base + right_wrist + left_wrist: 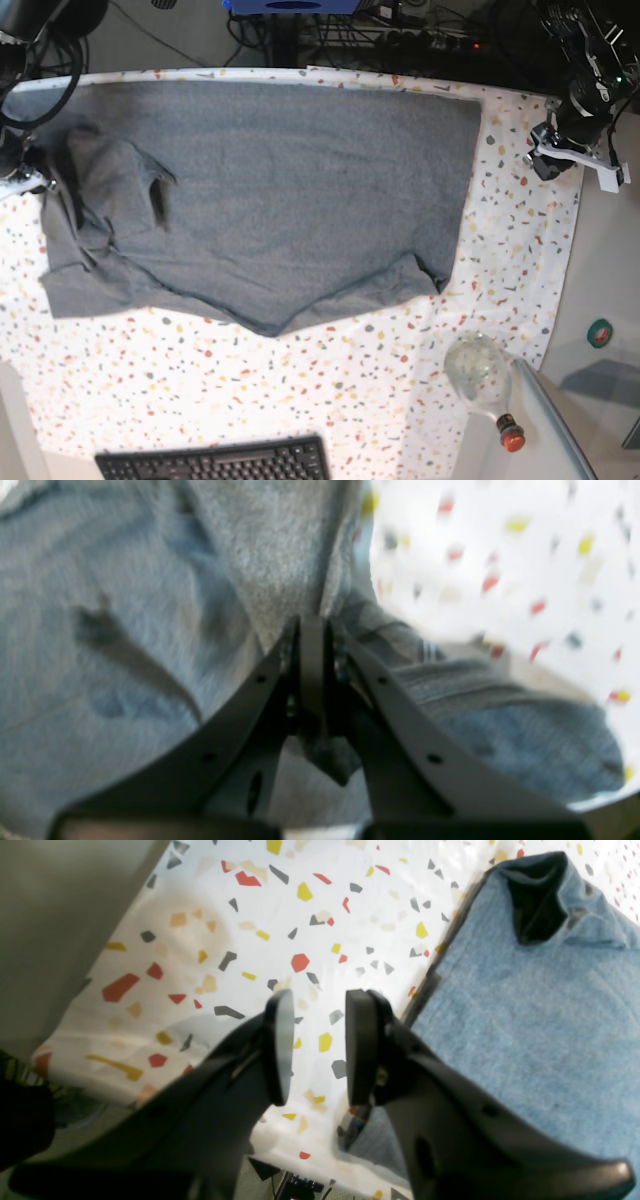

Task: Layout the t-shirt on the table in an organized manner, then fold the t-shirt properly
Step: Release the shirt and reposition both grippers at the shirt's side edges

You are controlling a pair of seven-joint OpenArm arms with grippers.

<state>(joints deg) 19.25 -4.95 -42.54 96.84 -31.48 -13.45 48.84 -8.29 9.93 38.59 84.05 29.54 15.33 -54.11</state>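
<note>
A: Item one, t-shirt (290,190). Heather-grey knit, spread over the far half of the worktop (300,390), hem side reaching toward the base view's right. Its end at that view's left is bunched and folded over on itself. No label or print can be read on it in any view.

B: Worktop covering?

A: White cloth with red, yellow, grey and orange flecks. No writing on it.

B: Left end effector?

A: Left end effector (320,1047), jaws parted by a moderate gap, nothing between them. It hangs over bare speckled cloth just beside the shirt's edge (525,1015). In the base view the arm sits at the right edge, and the jaws themselves are too small to judge there.

B: Right end effector?

A: Right end effector (312,630), jaws drawn together, pinching a ridge of grey fabric (270,555) that rises between the fingertips. The wrist picture is blurred, so the exact part of the garment gripped cannot be told. In the base view this end effector is mostly cut off at the left edge.

B: Other stock?

A: Black keyboard (215,462) at the near edge, partly out of frame, key legends too small to read. Clear bottle (482,380) with a red cap lying near the right corner, no readable label. A small teal disc (599,332) on the plain grey side surface, markings illegible.
</note>
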